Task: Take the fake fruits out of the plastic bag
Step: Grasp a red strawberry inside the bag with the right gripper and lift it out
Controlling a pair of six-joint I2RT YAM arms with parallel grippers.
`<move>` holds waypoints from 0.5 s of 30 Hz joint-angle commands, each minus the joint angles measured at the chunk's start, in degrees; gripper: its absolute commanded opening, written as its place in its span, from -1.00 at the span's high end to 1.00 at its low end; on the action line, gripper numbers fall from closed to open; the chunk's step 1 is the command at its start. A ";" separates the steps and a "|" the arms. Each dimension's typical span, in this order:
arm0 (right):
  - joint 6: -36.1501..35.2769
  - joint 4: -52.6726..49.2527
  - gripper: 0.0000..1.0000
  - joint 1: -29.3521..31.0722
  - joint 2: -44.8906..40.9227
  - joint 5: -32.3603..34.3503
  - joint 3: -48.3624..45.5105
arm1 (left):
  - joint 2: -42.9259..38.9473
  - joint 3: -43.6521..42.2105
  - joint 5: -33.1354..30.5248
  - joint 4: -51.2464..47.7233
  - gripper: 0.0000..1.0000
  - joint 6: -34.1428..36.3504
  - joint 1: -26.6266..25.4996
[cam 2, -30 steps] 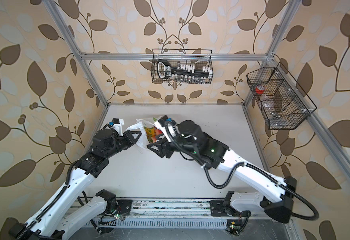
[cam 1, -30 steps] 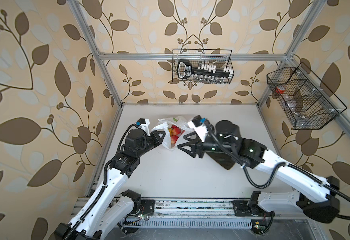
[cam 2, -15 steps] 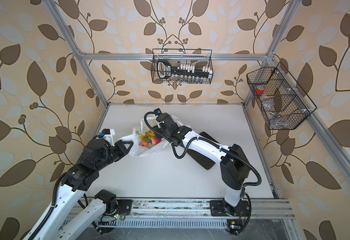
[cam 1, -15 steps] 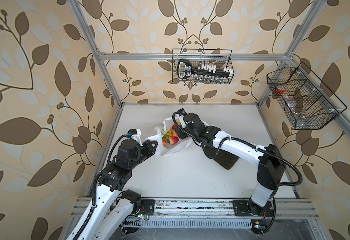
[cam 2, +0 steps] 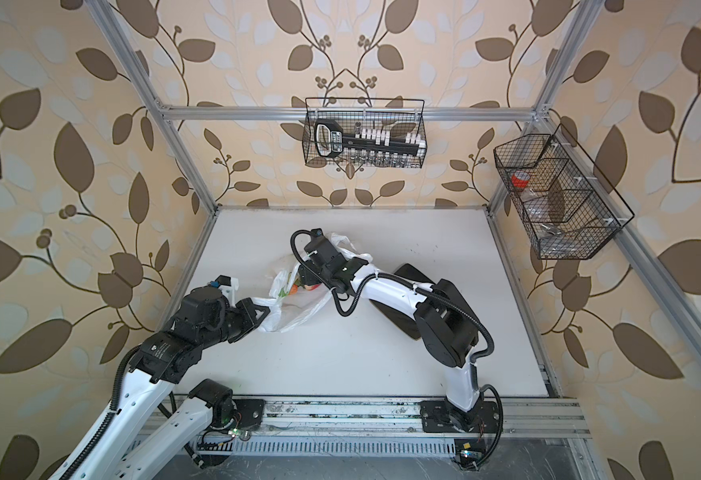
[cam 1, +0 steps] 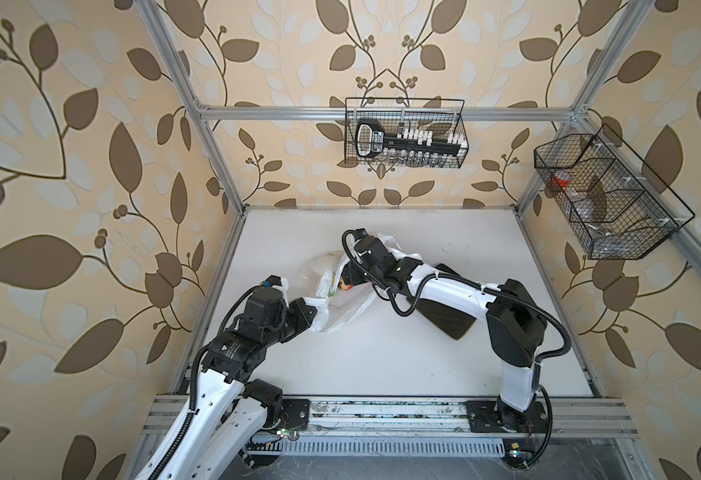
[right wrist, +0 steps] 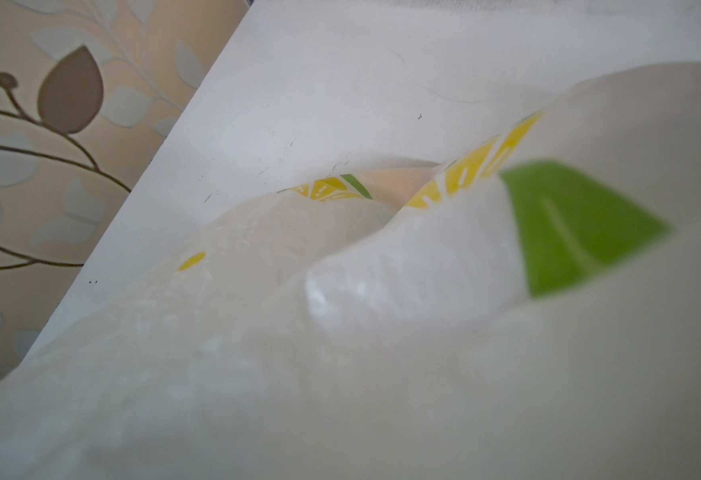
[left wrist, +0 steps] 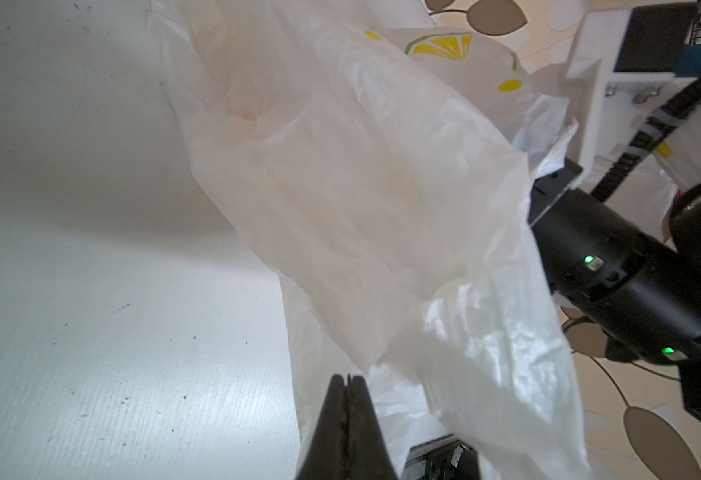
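Note:
The plastic bag (cam 1: 342, 309), thin and white with lemon prints, lies crumpled on the white table in both top views. My left gripper (cam 1: 306, 308) is shut on its near-left edge; in the left wrist view the fingers (left wrist: 348, 380) stand pressed together against the film (left wrist: 382, 187). My right gripper (cam 1: 346, 277) reaches into the bag's mouth from the far right, its fingertips hidden by plastic. A few of the fake fruits (cam 2: 302, 287) show red and orange at the mouth in a top view. Bag film (right wrist: 340, 332) covers the right wrist view.
A dark plate (cam 1: 448, 318) lies on the table under my right forearm. One wire basket (cam 1: 404, 133) hangs on the back wall and another (cam 1: 602, 195) on the right wall. The aluminium rail (cam 1: 382, 415) runs along the table's front edge.
My right arm has come down from high above the table and reached into the bag's mouth. My left gripper has drawn the bag's edge toward the front left and lower.

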 commanded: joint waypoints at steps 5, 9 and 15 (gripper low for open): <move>1.30 -1.33 -0.50 0.04 4.98 0.62 1.70 | -0.60 0.69 -1.72 -1.05 1.00 -0.34 -0.30; -1.18 -4.44 -0.58 0.04 7.87 0.61 3.94 | -0.96 -0.12 -3.34 -0.84 1.00 -1.49 -0.26; -3.54 -6.97 -0.70 0.21 12.80 1.25 8.29 | 0.15 -0.08 -3.37 0.39 1.00 -1.51 -0.31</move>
